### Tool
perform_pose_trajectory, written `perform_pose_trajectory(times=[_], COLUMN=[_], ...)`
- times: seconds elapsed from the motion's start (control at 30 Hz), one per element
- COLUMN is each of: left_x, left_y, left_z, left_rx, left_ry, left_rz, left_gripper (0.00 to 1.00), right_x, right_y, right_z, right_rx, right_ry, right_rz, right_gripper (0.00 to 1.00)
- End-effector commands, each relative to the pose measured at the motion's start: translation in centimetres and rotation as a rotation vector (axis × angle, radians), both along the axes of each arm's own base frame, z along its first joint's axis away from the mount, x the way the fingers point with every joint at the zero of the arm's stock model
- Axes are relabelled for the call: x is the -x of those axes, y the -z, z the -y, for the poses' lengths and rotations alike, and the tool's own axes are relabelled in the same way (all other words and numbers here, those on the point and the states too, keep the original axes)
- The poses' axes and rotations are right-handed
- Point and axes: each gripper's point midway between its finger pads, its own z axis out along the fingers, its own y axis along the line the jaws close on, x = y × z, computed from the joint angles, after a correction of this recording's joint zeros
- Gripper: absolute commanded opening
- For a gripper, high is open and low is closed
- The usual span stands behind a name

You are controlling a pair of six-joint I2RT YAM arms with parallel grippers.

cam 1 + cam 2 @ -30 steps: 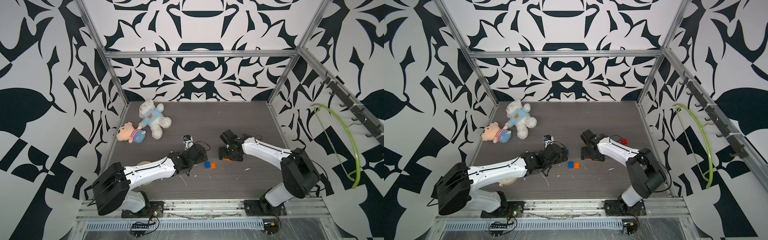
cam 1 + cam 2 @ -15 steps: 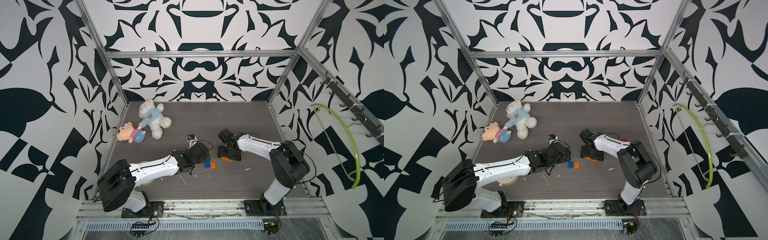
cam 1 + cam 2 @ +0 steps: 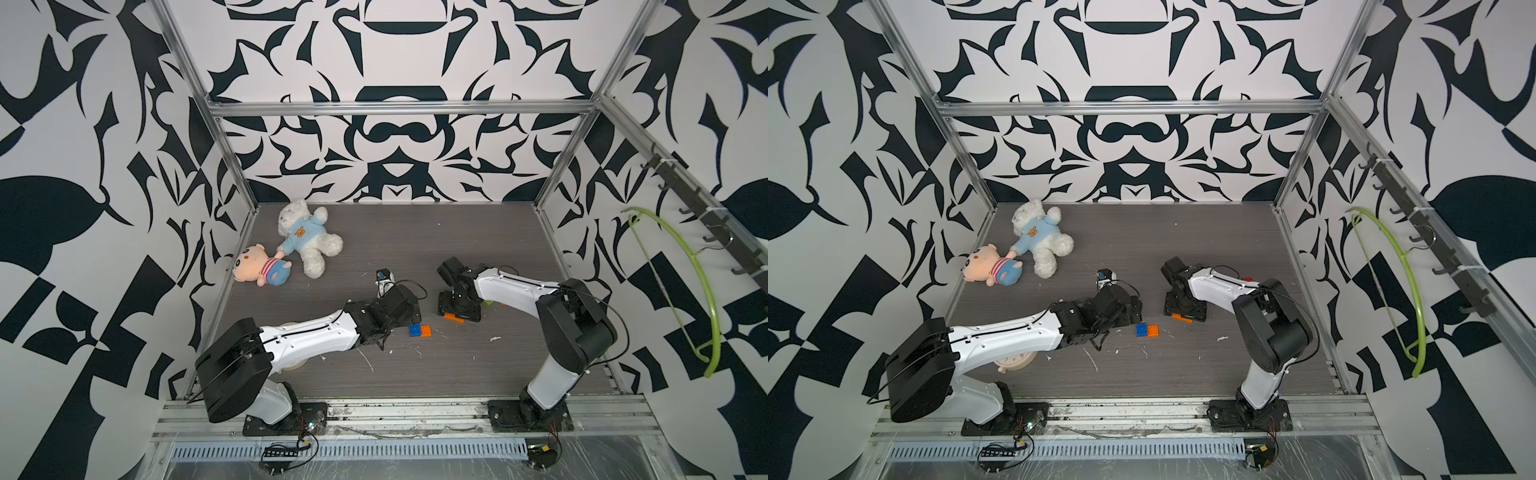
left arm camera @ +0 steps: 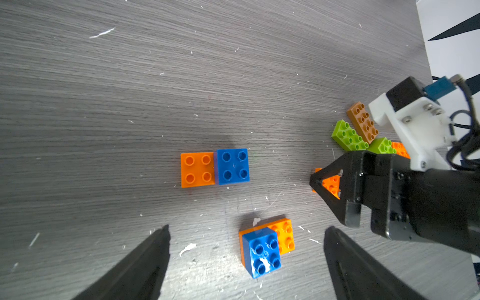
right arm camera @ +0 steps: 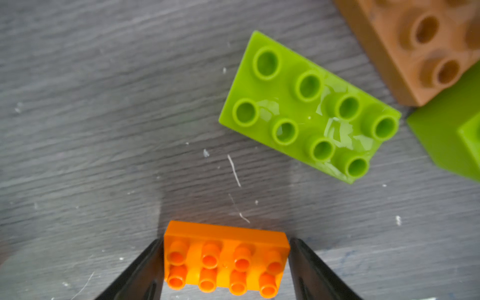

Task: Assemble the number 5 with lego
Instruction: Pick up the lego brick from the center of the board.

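So, biggest thing first: the dark grey wood-grain tabletop (image 3: pixel 415 232) fills the floor of the cell. Two white-and-black arms come in from the near edge. The left arm (image 3: pixel 307 336) stretches toward the middle, and the right arm (image 3: pixel 511 291) folds back toward centre from the right side.

Far left, a white plush teddy in a blue hoodie (image 3: pixel 309 239) and a pink-faced plush doll in a striped top (image 3: pixel 257 270) lie touching each other. A round cream clock (image 3: pixel 1015 361) peeks out from under the left arm, near left.

The left gripper (image 4: pixel 246 231) is spread wide with nothing in it. A blue square brick stacked on an orange rectangular brick (image 4: pixel 262 249) sits on the table between its fingers (image 4: pixel 145 262), touching neither.

The right gripper (image 5: pixel 226 244) is closing around both short ends of an orange eight-stud plastic brick (image 5: pixel 226 259), just right of table centre. Can't tell if it's off the table.

At centre there's an orange-and-blue brick pair (image 3: pixel 419 330), blue tight against orange. They're side by side, not stacked.

Right of the orange eight-stud brick sits a lime green eight-stud brick (image 5: pixel 309 109), apart from it. A brown studded brick (image 5: pixel 415 46) and a second lime green brick (image 5: pixel 452 140) are bunched just beside that. A small red brick (image 3: pixel 1248 279) shows just beyond the right arm.
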Motion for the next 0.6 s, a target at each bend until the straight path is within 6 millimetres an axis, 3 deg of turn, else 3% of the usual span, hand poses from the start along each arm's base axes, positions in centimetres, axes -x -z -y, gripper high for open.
perform_pose_trajectory(times=[0.0, 0.17, 0.57], left_x=[-0.24, -0.25, -0.21], left_y=[-0.45, -0.41, -0.21], left_z=[0.54, 0.60, 0.41], left_rx=[0.005, 0.001, -0.001], left_ry=[0.007, 0.009, 0.001], left_rz=[0.004, 0.002, -0.003], left_gripper=[0.99, 0.99, 0.99], right_x=[0.52, 0.93, 1.11], right_y=[-0.23, -0.40, 0.27], right_z=[0.24, 0.50, 0.35], right_rx=[-0.006, -0.007, -0.013], right_ry=[0.014, 0.019, 0.000], right_rz=[-0.004, -0.002, -0.011], right_gripper=[0.78, 0.77, 0.63])
